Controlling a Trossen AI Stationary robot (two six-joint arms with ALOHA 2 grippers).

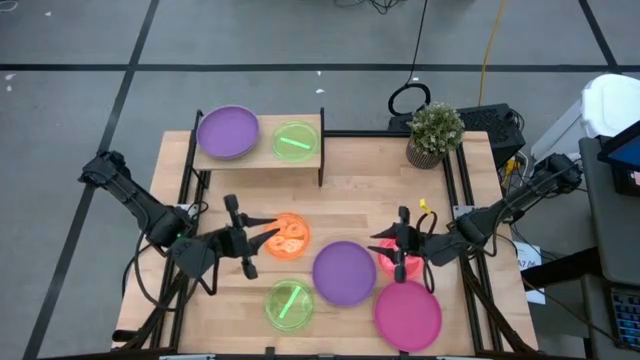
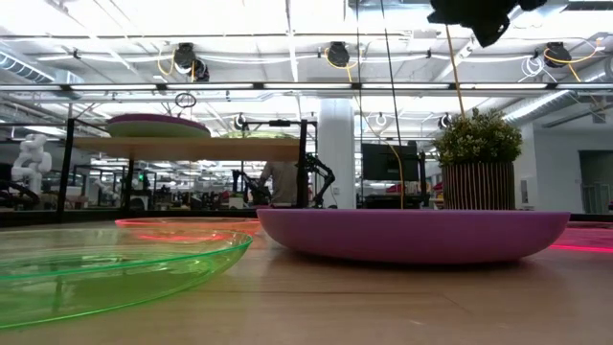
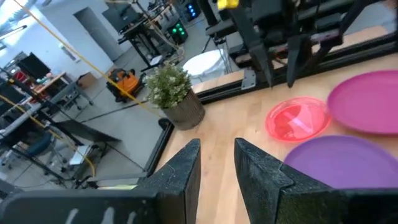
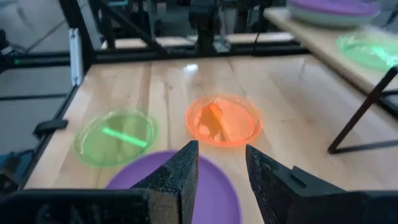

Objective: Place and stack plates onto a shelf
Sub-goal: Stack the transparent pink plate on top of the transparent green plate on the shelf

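Observation:
The shelf (image 1: 258,156) stands at the table's far left. On it lie a purple plate (image 1: 228,132) and a green plate (image 1: 295,141). Flat on the table lie an orange plate (image 1: 288,236), a purple plate (image 1: 344,272), a green plate (image 1: 289,303), a magenta plate (image 1: 407,314) and a small red-pink plate (image 3: 297,119). My left gripper (image 1: 268,236) hovers over the orange plate's left edge, pointing right, open and empty (image 3: 217,146). My right gripper (image 1: 376,240) hovers above the red-pink plate, pointing left, open and empty (image 4: 222,149).
A potted plant (image 1: 435,133) stands at the table's far right corner. Black frame rails (image 1: 455,190) run along the table's left and right sides. Bare wood (image 1: 370,195) lies between the shelf, the plant and the plates.

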